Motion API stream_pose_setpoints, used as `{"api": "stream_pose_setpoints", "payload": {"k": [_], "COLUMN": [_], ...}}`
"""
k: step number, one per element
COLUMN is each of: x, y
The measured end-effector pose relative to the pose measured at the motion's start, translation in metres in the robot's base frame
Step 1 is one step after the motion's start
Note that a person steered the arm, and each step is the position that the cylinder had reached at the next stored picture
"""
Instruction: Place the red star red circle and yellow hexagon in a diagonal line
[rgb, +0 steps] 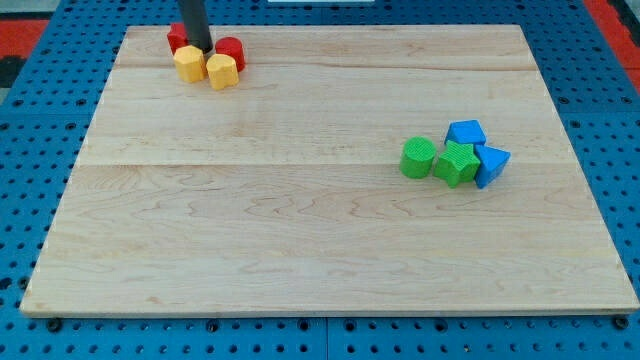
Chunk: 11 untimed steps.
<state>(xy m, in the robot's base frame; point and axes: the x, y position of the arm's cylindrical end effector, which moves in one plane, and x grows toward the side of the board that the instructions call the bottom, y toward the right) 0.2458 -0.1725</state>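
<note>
Camera view shows my tip (201, 50) at the board's (300, 230) top left, right in a tight bunch: two red blocks (231, 50) and two yellow blocks (221, 71) (a star and a cylinder, a hexagon and a heart). I have no claw, just a rod, holding nothing. I should push slowly, one block at a time. No block has a clear long side.
</note>
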Motion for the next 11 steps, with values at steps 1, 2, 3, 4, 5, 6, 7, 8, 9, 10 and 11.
{"api": "stream_pose_setpoints", "payload": {"k": [1,2,3,4,5,6,7,8,9,10,11], "x": [0.022,0.030,0.033,0.043,0.026,-0.006,-0.009,0.010,0.018,0.019,0.036], "y": [-0.011,0.030,0.069,0.075,0.106,0.118,0.062,-0.002,0.019,0.043,0.004]}}
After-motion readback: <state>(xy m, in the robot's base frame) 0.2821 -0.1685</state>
